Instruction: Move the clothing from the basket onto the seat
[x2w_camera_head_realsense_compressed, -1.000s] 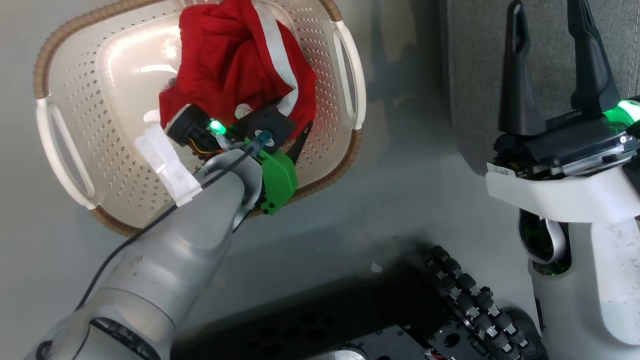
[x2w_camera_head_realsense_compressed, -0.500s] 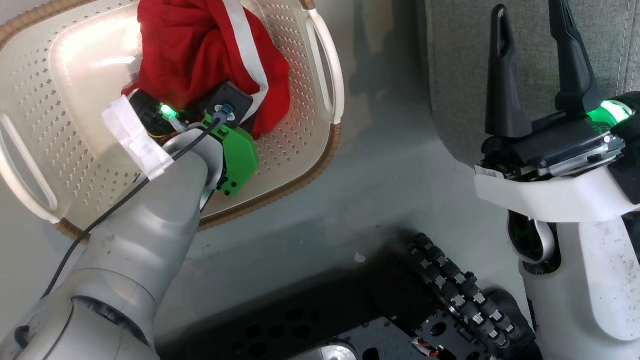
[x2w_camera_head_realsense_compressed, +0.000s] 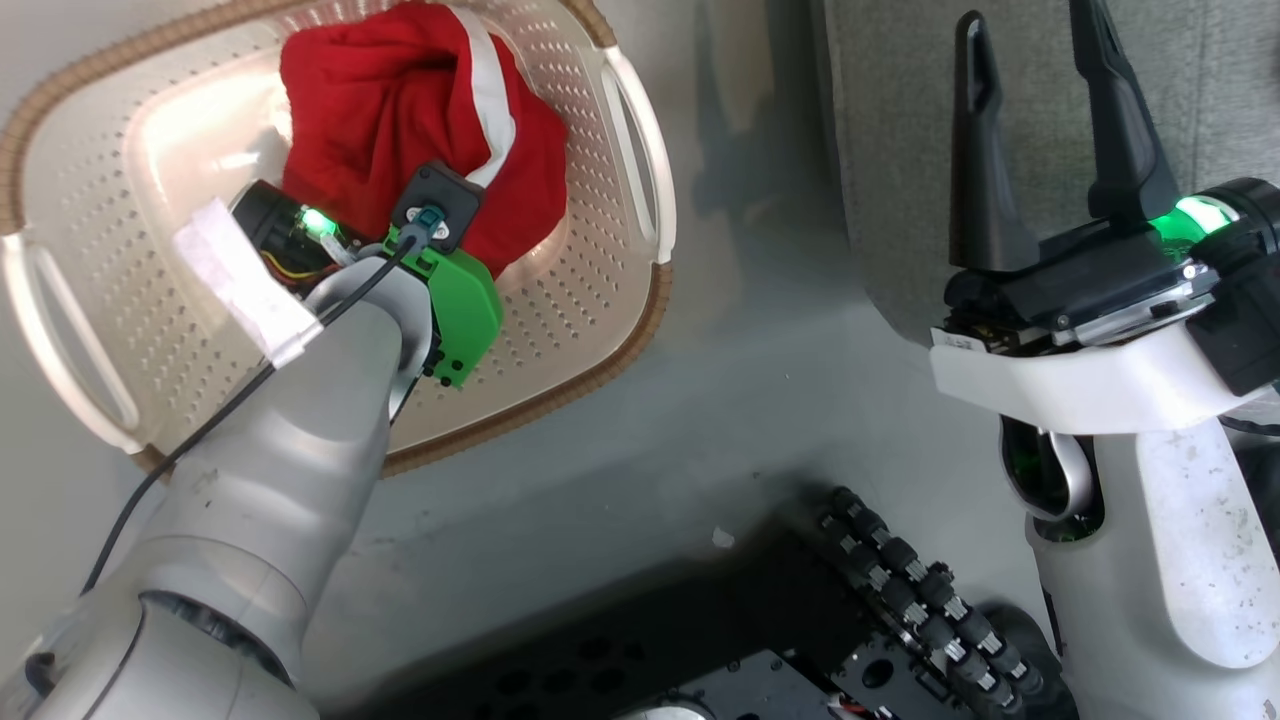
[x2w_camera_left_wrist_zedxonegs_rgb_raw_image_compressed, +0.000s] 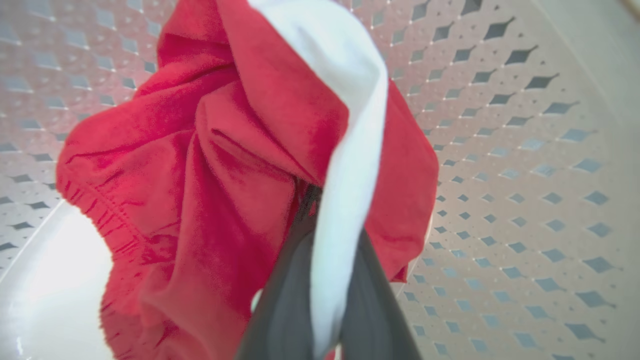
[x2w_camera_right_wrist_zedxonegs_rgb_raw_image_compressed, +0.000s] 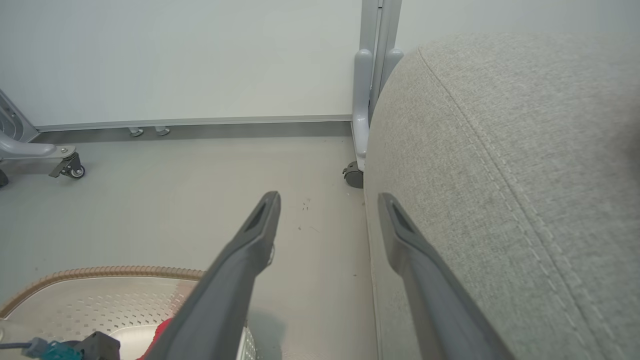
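The clothing (x2w_camera_head_realsense_compressed: 400, 120), a bright red bundle with a white stripe, lies in the cream perforated basket (x2w_camera_head_realsense_compressed: 590, 300) at the head view's upper left. My left arm reaches down into the basket, its fingers buried in the cloth. In the left wrist view my left gripper (x2w_camera_left_wrist_zedxonegs_rgb_raw_image_compressed: 310, 200) is shut on the clothing (x2w_camera_left_wrist_zedxonegs_rgb_raw_image_compressed: 200, 175), with the white stripe pinched between the two dark fingers (x2w_camera_left_wrist_zedxonegs_rgb_raw_image_compressed: 285, 305). My right gripper (x2w_camera_head_realsense_compressed: 1030, 40) stands open and empty in front of the grey fabric seat (x2w_camera_head_realsense_compressed: 1200, 90). The right wrist view has my right gripper (x2w_camera_right_wrist_zedxonegs_rgb_raw_image_compressed: 327, 200) beside the seat (x2w_camera_right_wrist_zedxonegs_rgb_raw_image_compressed: 500, 175), above the floor.
The basket stands on a pale grey floor (x2w_camera_head_realsense_compressed: 760, 400) just left of the seat. My dark wheeled base (x2w_camera_head_realsense_compressed: 700, 640) fills the head view's bottom. A grey frame leg (x2w_camera_right_wrist_zedxonegs_rgb_raw_image_compressed: 362, 100) with a caster (x2w_camera_right_wrist_zedxonegs_rgb_raw_image_compressed: 352, 177) stands behind the seat, against a white wall.
My left gripper pushed into the red cloth and shut on it; its once-visible finger is now buried. The head camera shifted, so basket and seat sit further left. The right gripper stayed open.
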